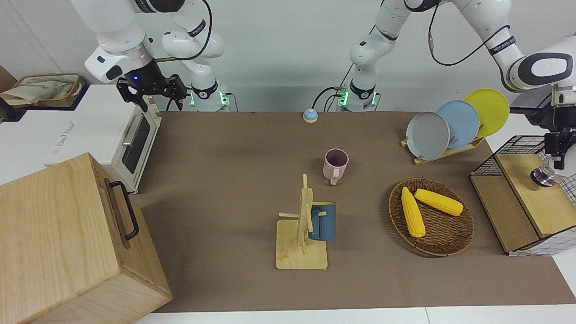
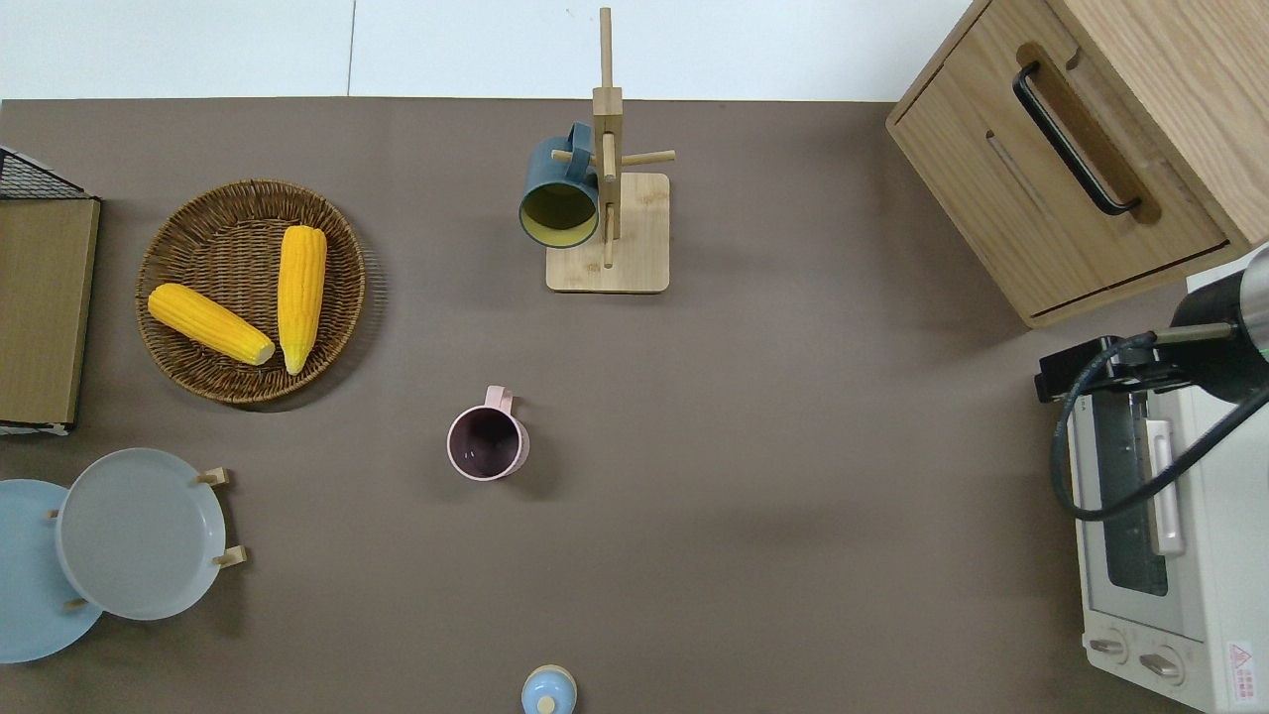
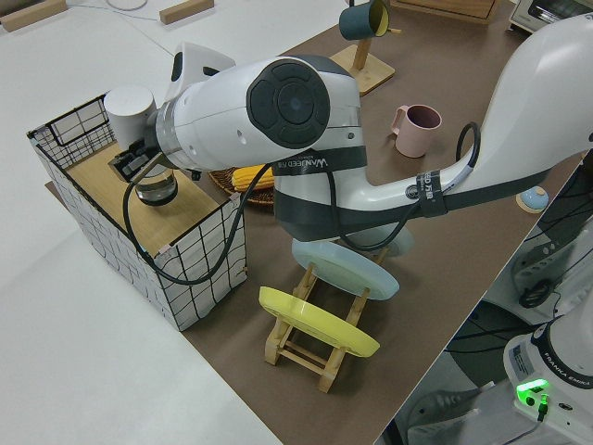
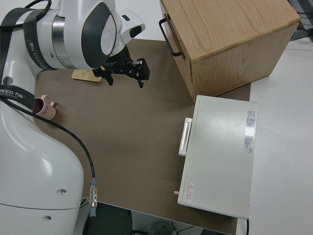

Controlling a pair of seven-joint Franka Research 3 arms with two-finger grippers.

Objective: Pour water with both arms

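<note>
Over wire shelf (image 1: 528,198), left tool (image 1: 557,146) grips white bottle (image 3: 130,109); right arm parked.

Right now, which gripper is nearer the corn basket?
Left. The left gripper, jaws shut on a white bottle, is over the wire rack beside the basket; the right gripper is parked at the table's opposite end.

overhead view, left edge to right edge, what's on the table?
Wire shelf → wicker basket → pink mug → mug stand → wooden cabinet → toaster oven.
</note>
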